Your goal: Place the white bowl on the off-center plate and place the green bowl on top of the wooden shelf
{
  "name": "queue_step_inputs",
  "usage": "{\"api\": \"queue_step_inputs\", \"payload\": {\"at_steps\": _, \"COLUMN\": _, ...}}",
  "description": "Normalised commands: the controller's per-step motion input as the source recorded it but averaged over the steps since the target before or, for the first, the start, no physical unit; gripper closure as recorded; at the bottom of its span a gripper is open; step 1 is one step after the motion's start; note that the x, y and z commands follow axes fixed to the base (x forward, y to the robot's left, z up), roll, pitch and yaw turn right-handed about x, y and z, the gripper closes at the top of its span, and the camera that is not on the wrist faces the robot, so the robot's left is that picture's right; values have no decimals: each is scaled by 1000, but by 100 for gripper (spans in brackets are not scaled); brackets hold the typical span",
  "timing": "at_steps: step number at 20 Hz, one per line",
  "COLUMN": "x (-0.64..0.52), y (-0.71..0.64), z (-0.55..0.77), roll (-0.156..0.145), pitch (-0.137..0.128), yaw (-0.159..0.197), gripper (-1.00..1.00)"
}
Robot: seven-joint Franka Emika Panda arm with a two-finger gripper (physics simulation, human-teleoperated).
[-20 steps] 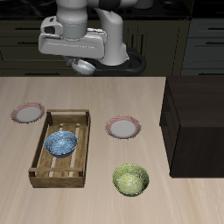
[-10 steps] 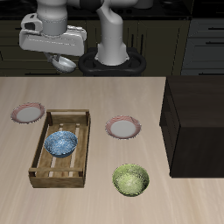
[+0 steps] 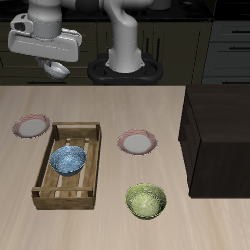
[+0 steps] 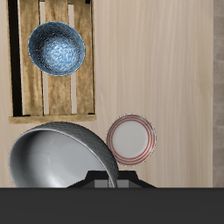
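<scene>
My gripper (image 3: 57,64) is shut on the rim of the white bowl (image 3: 60,69), holding it high above the table's back edge. In the wrist view the white bowl (image 4: 57,158) hangs tilted close to the camera. The off-center plate (image 4: 131,139), white with a pinkish-red rim, shows beside it, far below and bare. On the table that off-center plate (image 3: 30,125) lies beyond the crate's far corner. The green bowl (image 3: 145,201) sits near the table's front edge. The dark wooden shelf (image 3: 220,137) stands at the table's side, its flat top bare.
A pale slatted crate (image 3: 44,171) holds a blue patterned bowl (image 3: 68,160); both also show in the wrist view, the crate (image 4: 52,105) and blue bowl (image 4: 57,48). A second plate (image 3: 138,144) lies mid-table between crate and shelf.
The arm has swung sideways along the table's back with the white bowl in its grip, ending nearer above the off-center plate. Nothing on the table moved.
</scene>
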Motion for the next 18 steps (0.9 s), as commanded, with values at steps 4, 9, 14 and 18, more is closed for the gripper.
{"api": "queue_step_inputs", "payload": {"at_steps": 4, "x": -215, "y": -340, "z": 10, "roll": 2, "pitch": -23, "yaw": 40, "gripper": 100}}
{"api": "queue_step_inputs", "payload": {"at_steps": 9, "x": -214, "y": -314, "z": 94, "roll": 39, "pitch": -36, "yaw": 21, "gripper": 100}}
{"api": "queue_step_inputs", "payload": {"at_steps": 14, "x": -124, "y": -286, "z": 35, "roll": 23, "pitch": -29, "yaw": 32, "gripper": 100}}
{"api": "queue_step_inputs", "payload": {"at_steps": 18, "x": -13, "y": -231, "z": 64, "roll": -26, "pitch": -22, "yaw": -8, "gripper": 100}}
